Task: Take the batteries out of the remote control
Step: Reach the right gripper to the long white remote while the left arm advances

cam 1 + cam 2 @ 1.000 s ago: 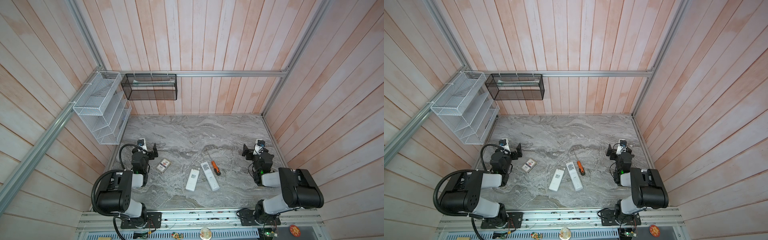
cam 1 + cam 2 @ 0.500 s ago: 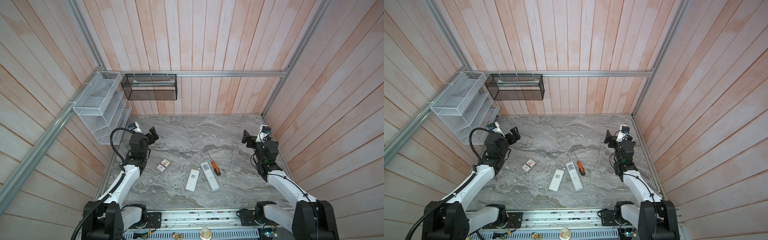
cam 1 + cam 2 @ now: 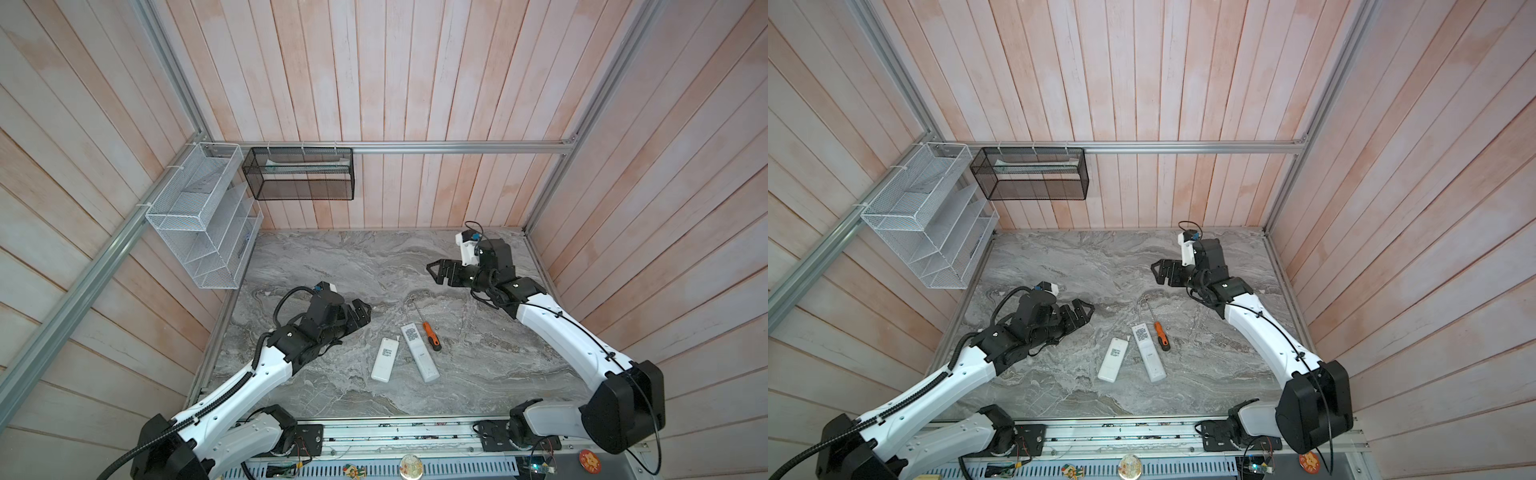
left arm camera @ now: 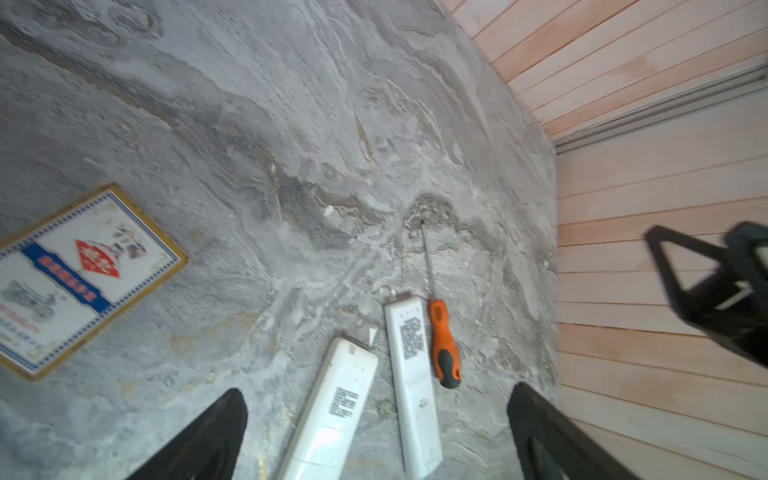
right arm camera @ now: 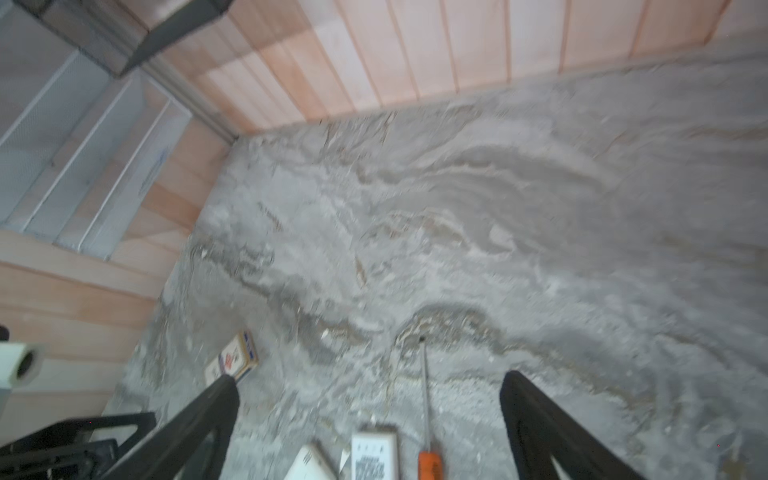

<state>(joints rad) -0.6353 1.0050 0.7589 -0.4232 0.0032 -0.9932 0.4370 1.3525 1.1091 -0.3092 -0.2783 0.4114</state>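
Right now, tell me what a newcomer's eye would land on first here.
A shorter white remote and a longer white remote lie side by side, label side up, at the front middle of the marble table. An orange-handled screwdriver lies close beside the longer one. Both arms reach over the table, the left claw and the right claw open and empty.

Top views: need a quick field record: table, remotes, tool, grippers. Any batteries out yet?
table: grey marbled top
remotes: shorter remote and longer remote, white, side by side, label side up
screwdriver: orange handle, close beside longer remote, on the right arm's side
small printed box: flat on table, shows in wrist views
batteries: none in sight
left gripper: open, empty
right gripper: open, empty
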